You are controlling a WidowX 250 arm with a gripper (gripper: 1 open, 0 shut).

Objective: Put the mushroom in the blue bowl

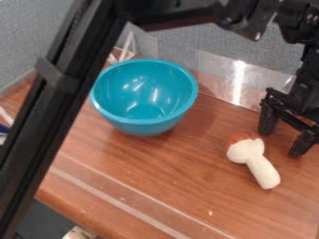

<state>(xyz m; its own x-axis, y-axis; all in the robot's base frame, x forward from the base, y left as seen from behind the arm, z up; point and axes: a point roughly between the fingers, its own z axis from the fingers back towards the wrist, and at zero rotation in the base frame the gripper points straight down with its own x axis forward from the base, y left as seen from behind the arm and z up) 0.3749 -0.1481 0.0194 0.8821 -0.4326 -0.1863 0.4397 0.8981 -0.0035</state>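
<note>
A brown wooden table [137,168] holds the bowl [145,95] and the mushroom [255,161], which lies on its side. The gripper [288,131] stands spread, empty, beside the mushroom. Behind is a grey wall [32,33].

All-black robot arm

Matte black links and housing up top; the gripper [288,130] ends in two dark, blocky, pronged jaws.

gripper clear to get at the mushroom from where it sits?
Probably yes. The gripper stands just behind the mushroom, jaws open and pointing down, with bare table between them. The blue bowl sits well off to the side.
</note>
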